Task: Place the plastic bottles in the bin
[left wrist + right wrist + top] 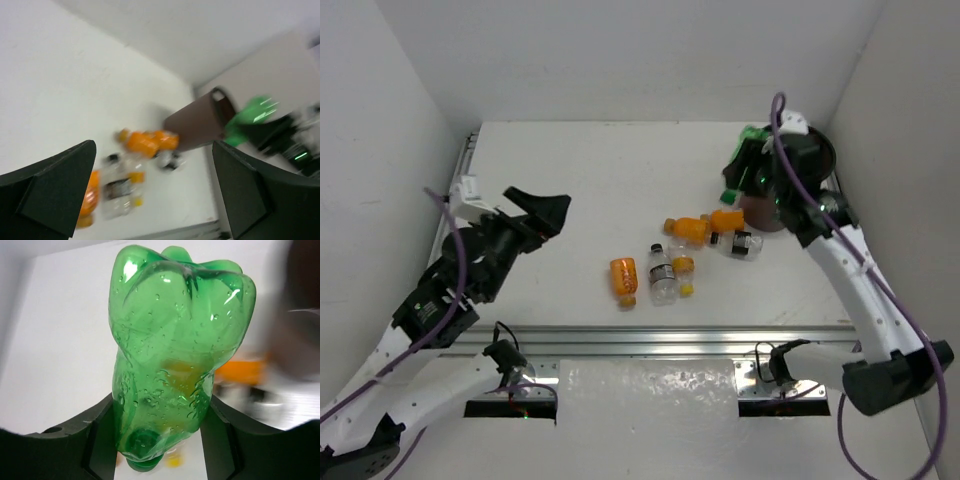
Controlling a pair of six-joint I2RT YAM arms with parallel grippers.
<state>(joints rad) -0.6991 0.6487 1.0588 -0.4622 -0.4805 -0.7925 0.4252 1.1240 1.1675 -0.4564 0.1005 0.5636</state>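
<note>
Pinched between the black fingers of the right pincer (160, 440), one green bottle (175, 340) fills the wrist view, its lobed base at the top of the frame. Seen from overhead, it hangs at the upper right of the frame, close by the one dark brown bin (760, 212). The arm hides whatever the bin holds. Six more bottles lie on the white desk (570, 170) around the frame's middle, left of the bin: three orange bottles (623, 280) and three clear labelled bottles (662, 275). At the frame's left the left pincer (542, 216) is spread wide and empty, well apart from them.
</note>
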